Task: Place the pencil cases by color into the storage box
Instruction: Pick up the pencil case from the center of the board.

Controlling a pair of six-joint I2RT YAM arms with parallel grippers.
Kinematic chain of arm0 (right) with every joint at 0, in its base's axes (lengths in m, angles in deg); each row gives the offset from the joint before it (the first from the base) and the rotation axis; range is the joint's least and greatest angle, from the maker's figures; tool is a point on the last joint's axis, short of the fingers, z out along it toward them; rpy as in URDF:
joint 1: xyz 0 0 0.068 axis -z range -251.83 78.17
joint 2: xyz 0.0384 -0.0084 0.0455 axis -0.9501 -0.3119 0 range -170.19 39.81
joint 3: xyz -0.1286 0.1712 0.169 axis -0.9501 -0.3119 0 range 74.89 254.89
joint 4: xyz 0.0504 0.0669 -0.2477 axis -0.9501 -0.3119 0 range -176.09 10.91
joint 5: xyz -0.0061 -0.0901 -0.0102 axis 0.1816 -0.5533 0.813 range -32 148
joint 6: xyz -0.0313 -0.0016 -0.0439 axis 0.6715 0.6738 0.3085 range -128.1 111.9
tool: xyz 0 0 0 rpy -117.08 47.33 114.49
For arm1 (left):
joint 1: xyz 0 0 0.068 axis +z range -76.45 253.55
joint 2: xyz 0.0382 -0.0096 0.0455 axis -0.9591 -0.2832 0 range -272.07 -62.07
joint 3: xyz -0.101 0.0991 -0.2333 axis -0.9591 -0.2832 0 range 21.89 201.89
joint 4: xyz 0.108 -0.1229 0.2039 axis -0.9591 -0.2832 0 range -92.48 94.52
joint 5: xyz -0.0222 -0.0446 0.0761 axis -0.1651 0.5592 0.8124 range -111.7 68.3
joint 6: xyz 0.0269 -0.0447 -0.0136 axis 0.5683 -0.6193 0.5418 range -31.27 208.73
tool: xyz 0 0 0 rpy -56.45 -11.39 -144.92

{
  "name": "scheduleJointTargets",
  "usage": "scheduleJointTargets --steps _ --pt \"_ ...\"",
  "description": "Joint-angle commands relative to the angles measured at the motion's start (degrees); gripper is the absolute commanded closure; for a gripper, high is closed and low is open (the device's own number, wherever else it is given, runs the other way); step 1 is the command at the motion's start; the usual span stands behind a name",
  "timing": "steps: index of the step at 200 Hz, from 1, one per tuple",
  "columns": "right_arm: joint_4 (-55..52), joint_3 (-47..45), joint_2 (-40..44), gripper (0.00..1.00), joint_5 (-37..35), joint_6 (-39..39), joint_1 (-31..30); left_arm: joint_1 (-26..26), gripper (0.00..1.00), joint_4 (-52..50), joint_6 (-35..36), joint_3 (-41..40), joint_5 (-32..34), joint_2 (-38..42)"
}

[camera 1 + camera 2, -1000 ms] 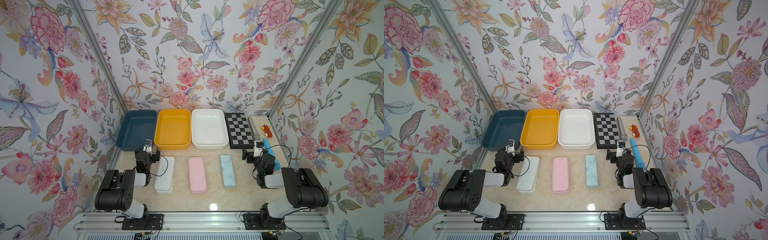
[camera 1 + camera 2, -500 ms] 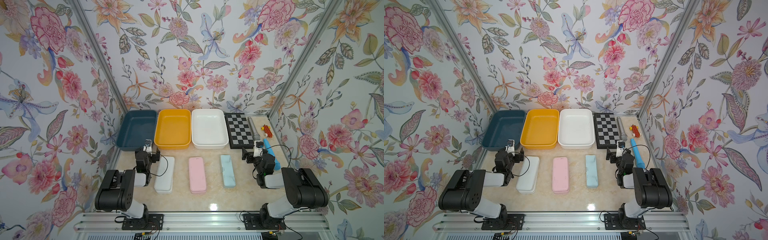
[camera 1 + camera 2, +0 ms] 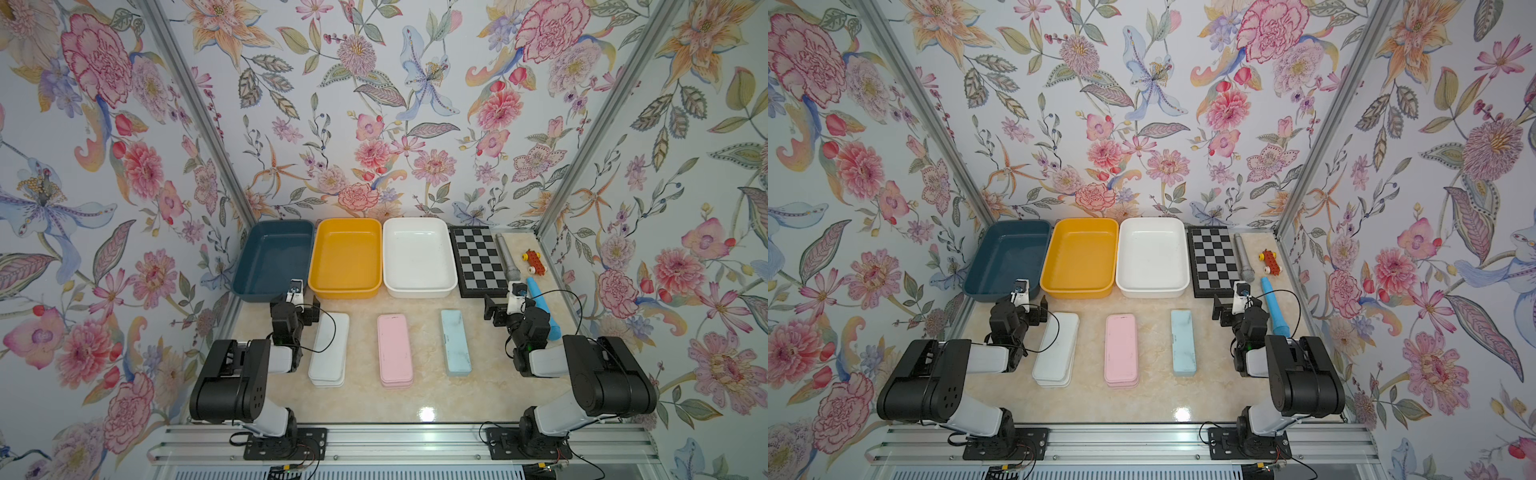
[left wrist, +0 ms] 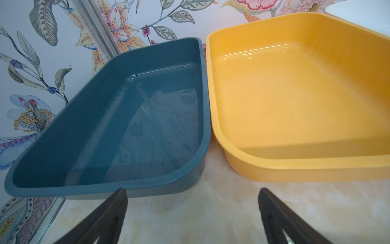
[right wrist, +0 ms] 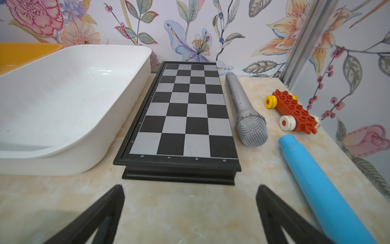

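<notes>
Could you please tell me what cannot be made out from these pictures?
The white stack and pink stack: number of cases, too small in both top views.
The light blue case: single or stacked, unclear in both top views.
The blue stick: wide end cut off by the right wrist picture's edge.
The white and pink cases: outside both wrist views.

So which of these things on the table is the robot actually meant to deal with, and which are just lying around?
For the job: white pencil cases, pink pencil cases, light blue pencil case, dark blue box, yellow box, white box.

Just lying about: chessboard, grey microphone, blue stick, red toy car.
</notes>
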Motion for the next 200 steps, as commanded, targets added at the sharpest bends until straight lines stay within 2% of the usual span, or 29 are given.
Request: scheduleJointTargets --steps 1,71,94,120,144,160,178,200 --pt "0.37 0.58 0.26 0.0 -0.94 -0.52 0.36 -0.32 0.02 -0.43 -0.13 0.17 0.74 -0.29" --pt "0.42 0.42 0.27 0.0 0.2 -0.53 0.98 -2.45 0.02 -0.27 0.88 0.07 4.79 -0.15" --pt "0.54 0.36 0.26 0.0 0.55 -0.72 1.04 -1.1 0.02 -0.51 0.25 0.48 2.2 -0.49" --pt "-1.09 0.67 1.92 0.0 3.53 -0.41 1.51 -2.22 0.02 -1.12 1.07 0.82 4.67 0.78" --pt "-11.64 3.75 7.41 0.0 2.38 -0.02 0.92 -3.22 0.02 -18.38 -0.14 7.98 11.63 7.4" --pt "-17.63 5.17 12.25 0.0 -3.11 1.86 -2.03 -3.83 0.02 -22.04 -2.26 9.59 15.24 13.42" --pt "-21.99 6.96 16.45 0.0 -8.28 2.5 -4.91 -3.9 0.02 -30.18 -7.93 13.13 15.59 19.38" --pt "-35.38 13.83 19.23 0.0 -10.12 0.01 -6.36 -5.97 0.02 -42.77 -11.6 20.87 13.43 21.37"
